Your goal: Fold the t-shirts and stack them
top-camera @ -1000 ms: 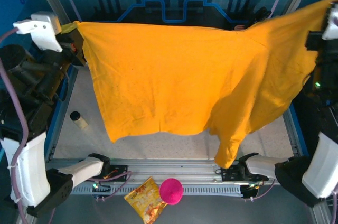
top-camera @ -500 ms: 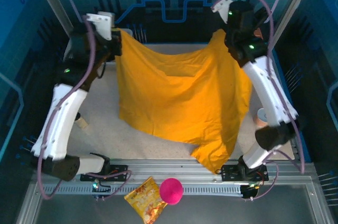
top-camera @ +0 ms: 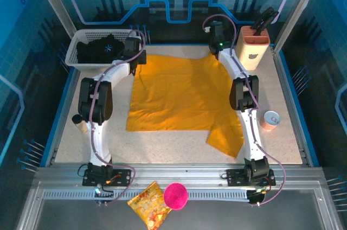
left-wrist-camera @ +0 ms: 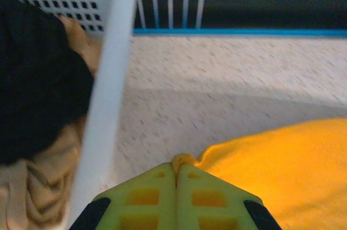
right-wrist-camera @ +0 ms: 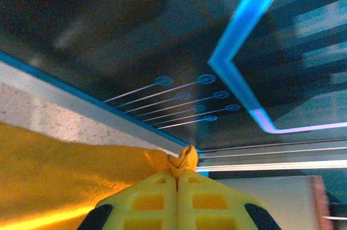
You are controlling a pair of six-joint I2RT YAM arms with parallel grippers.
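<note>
In the far left corner of the tabletop [top-camera: 287, 89] a white basket [top-camera: 71, 55] holds the black tee [top-camera: 106, 47], bunched up over some tan cloth [left-wrist-camera: 32, 197]. Just right of the basket's rim, the left gripper [left-wrist-camera: 175, 166] has its jaws closed on the far left corner of the orange tee [top-camera: 184, 97], with a nub of cloth poking out between the tips. That tee lies spread almost flat across the middle of the tabletop, one sleeve [top-camera: 227, 138] trailing toward the near right. At its far right corner the right gripper [right-wrist-camera: 179, 171] is likewise clamped shut on a pinch of cloth. I judge the tee light, thin and limp. It will not hold a shape by itself, it will sag between any two held points, and it is likely to drag and wrinkle on the speckled surface. A grip on corners, hems or shoulder seams should control it best, with both sides lifted together to keep a fold line straight, while a grab mid-panel would probably only bunch it. The black tee looks just as soft and would need shaking out first. As for writing, the black tee carries a white starburst print with no words I can make out. The peach holder [top-camera: 252, 45], the can [top-camera: 269, 119] and the snack bag [top-camera: 149, 204] at the near edge show nothing readable at this size.
</note>
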